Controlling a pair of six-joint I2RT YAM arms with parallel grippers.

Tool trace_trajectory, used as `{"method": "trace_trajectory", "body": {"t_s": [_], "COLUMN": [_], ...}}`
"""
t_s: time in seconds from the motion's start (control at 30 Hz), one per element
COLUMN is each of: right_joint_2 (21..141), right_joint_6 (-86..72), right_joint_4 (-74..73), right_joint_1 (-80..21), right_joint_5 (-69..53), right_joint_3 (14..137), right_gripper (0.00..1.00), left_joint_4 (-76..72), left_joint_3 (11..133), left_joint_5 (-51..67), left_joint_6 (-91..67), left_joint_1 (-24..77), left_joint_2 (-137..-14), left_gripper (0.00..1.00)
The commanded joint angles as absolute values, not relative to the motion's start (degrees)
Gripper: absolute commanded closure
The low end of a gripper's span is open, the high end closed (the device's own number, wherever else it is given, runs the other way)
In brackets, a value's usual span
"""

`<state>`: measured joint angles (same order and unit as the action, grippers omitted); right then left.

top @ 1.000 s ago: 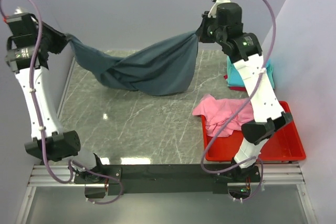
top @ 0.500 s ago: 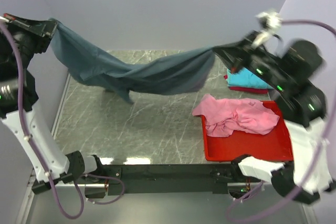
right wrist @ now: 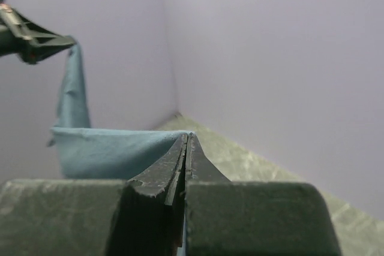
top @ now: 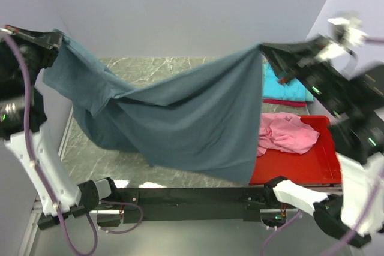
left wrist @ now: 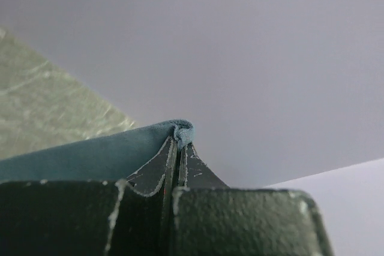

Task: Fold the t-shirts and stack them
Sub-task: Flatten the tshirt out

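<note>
Top external view: the left gripper (top: 58,35) and the right gripper (top: 265,48) are each pinched tight on an upper corner of the slate t-shirt (top: 192,118). The shirt hangs spread between them above the table (top: 150,64), partly hiding the pink t-shirt (top: 289,135).

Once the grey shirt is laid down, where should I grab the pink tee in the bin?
Pinch a raised fold on the uncovered part of the pink tee, coming straight down: it lies crumpled in the red bin, whose walls would likely block a sideways approach. The hanging grey shirt hides the rest.
</note>
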<state>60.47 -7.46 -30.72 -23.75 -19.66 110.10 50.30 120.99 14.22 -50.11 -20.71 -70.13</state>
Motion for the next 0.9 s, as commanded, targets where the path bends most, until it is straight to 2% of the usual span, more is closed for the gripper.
{"method": "trace_trajectory", "body": {"t_s": [0.0,0.07,0.17,0.3,0.33,0.43,0.5,0.6,0.87], "right_joint_2": [68.63,71.96,76.7,84.27,85.85,90.78,93.77,94.48,85.28], "right_joint_6": [-5.19,-5.45,-6.5,-10.88,-11.59,-13.62,-14.15,-14.59,-12.05], "right_joint_4": [-27.78,-25.33,-21.2,-18.37,-18.02,-17.05,-17.14,-17.23,-18.71], "right_joint_1": [-22.94,-21.46,-19.26,-16.45,-15.91,-14.86,-14.24,-13.62,-13.45], "right_joint_5": [-13.54,-13.27,-13.71,-15.64,-16.43,-17.05,-17.22,-18.01,-21.35], "right_joint_3": [107.49,105.83,103.89,109.31,111.16,118.89,124.59,129.27,120.25], "right_gripper": [1.0,1.0,1.0,1.0,1.0,1.0,1.0,1.0,1.0], "left_joint_4": [44.4,39.92,37.27,38.5,38.24,31.67,21.43,15.92,22.49], "left_joint_3": [114.19,110.58,112.57,126.53,133.26,139.65,135.82,133.51,127.98], "left_joint_5": [16.34,18.36,22.31,26.71,28.98,33.46,36.46,37.53,36.39], "left_joint_6": [-49.83,-50.62,-50.36,-50.97,-51.59,-56.41,-63.86,-66.35,-58.1], "left_joint_1": [-21.01,-21.0,-20.83,-20.57,-20.65,-20.92,-21.36,-21.8,-22.15], "left_joint_2": [-75.22,-76.89,-82.78,-95.76,-97.63,-101.51,-100.21,-98.88,-93.96], "left_gripper": [1.0,0.99,0.99,0.99,1.0,0.99,0.99,0.99,0.99]}}
